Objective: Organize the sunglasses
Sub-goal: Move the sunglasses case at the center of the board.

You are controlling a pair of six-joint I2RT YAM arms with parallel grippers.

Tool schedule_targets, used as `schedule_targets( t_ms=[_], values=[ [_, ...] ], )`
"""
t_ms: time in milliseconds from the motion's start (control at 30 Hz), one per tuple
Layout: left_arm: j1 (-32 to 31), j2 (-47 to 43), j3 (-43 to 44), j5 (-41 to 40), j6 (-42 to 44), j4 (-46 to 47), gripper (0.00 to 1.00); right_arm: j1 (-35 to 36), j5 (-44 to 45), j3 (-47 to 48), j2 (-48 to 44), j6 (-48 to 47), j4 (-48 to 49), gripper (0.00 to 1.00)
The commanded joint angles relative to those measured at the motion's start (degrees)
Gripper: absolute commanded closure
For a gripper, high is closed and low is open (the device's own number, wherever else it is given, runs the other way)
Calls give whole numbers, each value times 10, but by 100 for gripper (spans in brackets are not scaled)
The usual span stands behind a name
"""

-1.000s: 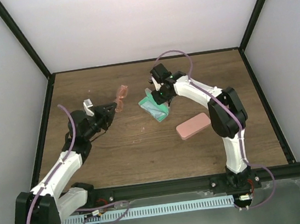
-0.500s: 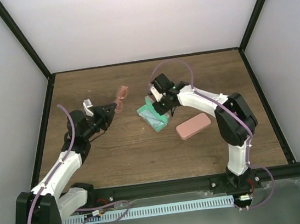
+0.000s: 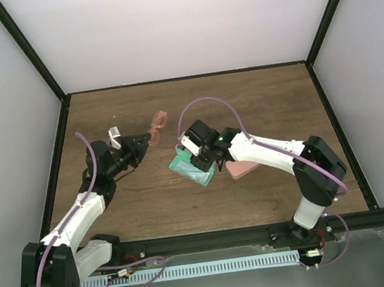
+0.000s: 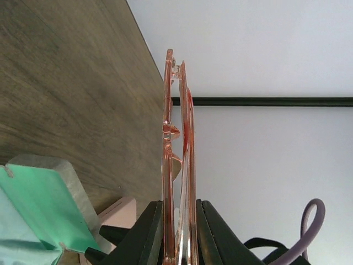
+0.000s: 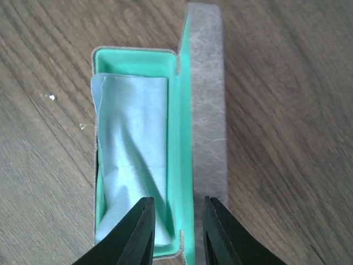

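Setting: a wood-grain table [image 3: 265, 105] enclosed by white walls [image 3: 176, 25] and black frame posts [image 3: 24, 49].
Left gripper [image 3: 142, 137]: raised off the table at left of centre and pointing right toward the middle of the table. Its fingers [image 4: 150, 232] are closed to a narrow gap and clamp the sunglasses between them.
Sunglasses [image 4: 175, 138]: one pair with salmon-pink lenses and a translucent frame. They are folded flat and gripped at one end, with the rest sticking out past the fingertips in the air above the table. They sit up and to the left of the open case, well clear of it.
Right gripper [image 3: 207, 160]: low over the middle of the table, on the open case. Its fingers [image 5: 138, 234] are drawn close on either side of the upright lid and pinch it. The fingertips end at the bottom edge of the wrist view.
Open case [image 5: 204, 110]: grey outside with green lining. The lid stands upright beside the tray.
Cloth [image 5: 132, 143]: light blue and crumpled, lying inside the tray and filling most of it.
Pink case [image 3: 246, 167]: closed, just right of the open case and partly hidden by the right arm [image 3: 271, 151].
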Motion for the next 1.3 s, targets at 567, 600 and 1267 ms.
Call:
schedule_targets(
  t_ms=[567, 600, 1267],
  values=[
    [15, 25, -1, 43, 36, 18, 88, 9, 15, 36, -104, 81, -1, 64],
    [16, 29, 2, 48, 40, 19, 88, 9, 18, 27, -116, 100, 10, 65],
    [19, 99, 140, 285, 335, -86, 88, -321, -530, -74, -190, 377, 233, 47]
  ],
)
